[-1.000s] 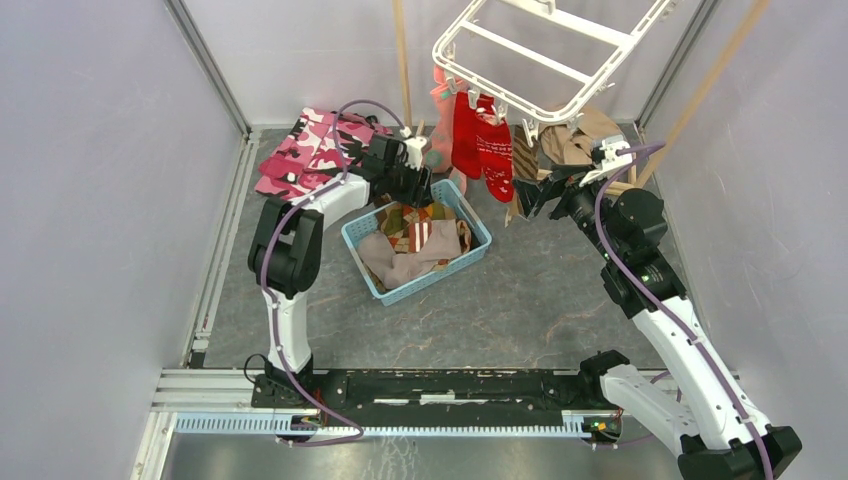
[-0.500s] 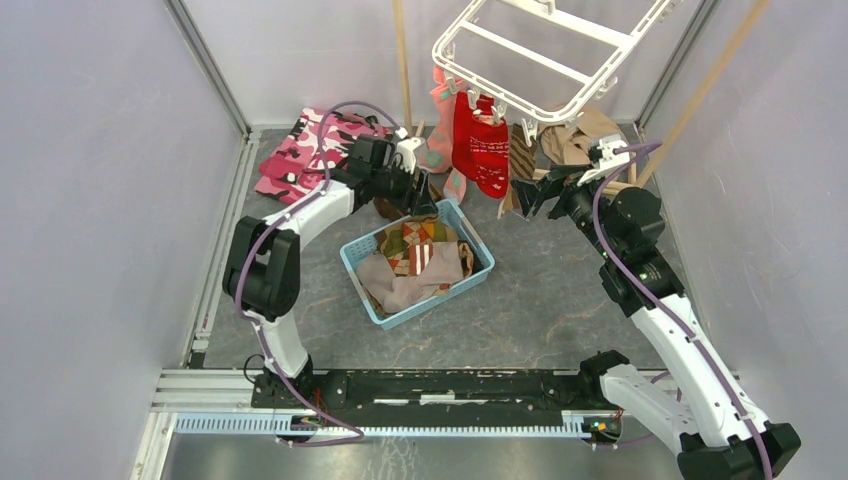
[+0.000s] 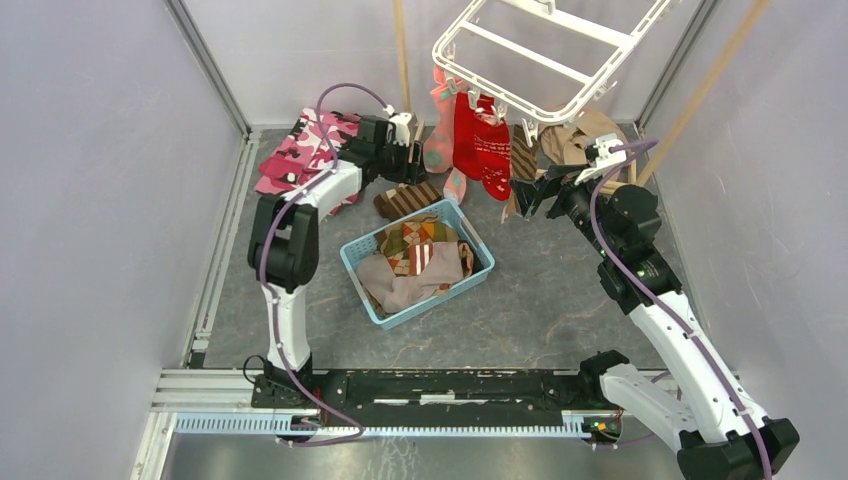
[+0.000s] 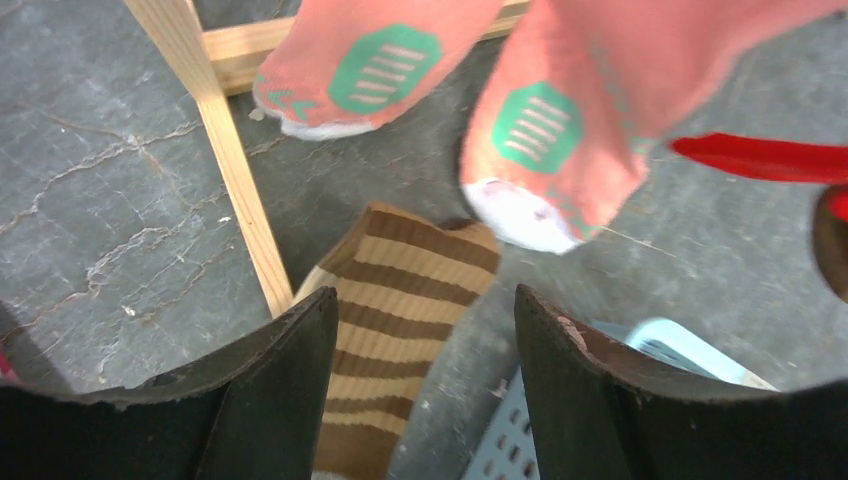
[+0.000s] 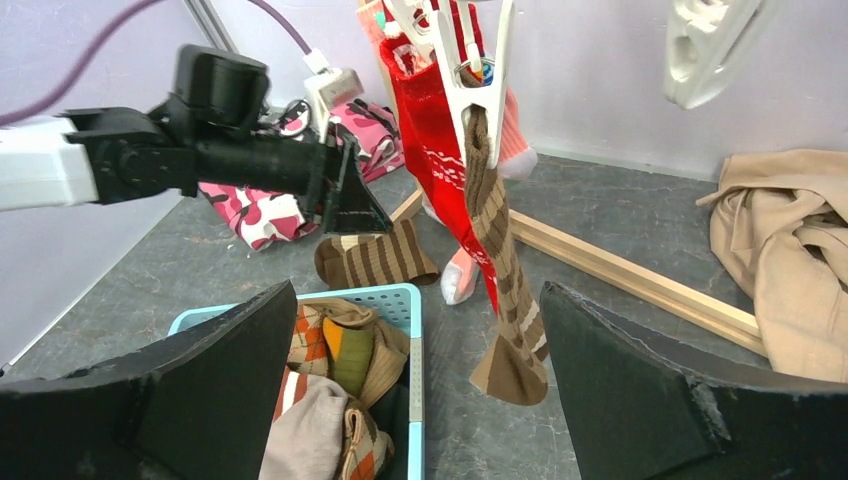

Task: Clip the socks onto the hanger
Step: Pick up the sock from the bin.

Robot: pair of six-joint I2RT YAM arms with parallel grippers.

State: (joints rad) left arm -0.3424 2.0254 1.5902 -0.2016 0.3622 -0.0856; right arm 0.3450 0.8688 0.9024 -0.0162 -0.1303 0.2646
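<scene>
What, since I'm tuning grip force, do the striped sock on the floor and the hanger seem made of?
Striped sock: soft ribbed knit fabric, matte brown and cream; fine ribs show and it lies limp. Hanger: probably moulded plastic, smooth white, slightly glossy; thin rigid bars hold their shape.

The hanger (image 3: 530,52) is white. The salmon-pink socks (image 4: 570,130) carry teal hexagon patches with white bars, and white toes. The red sock (image 5: 435,130) has white marks. The hanging brown sock (image 5: 500,270) and the fallen brown sock (image 4: 400,320) are cream-striped. The basket (image 5: 414,400) is light blue.
</scene>
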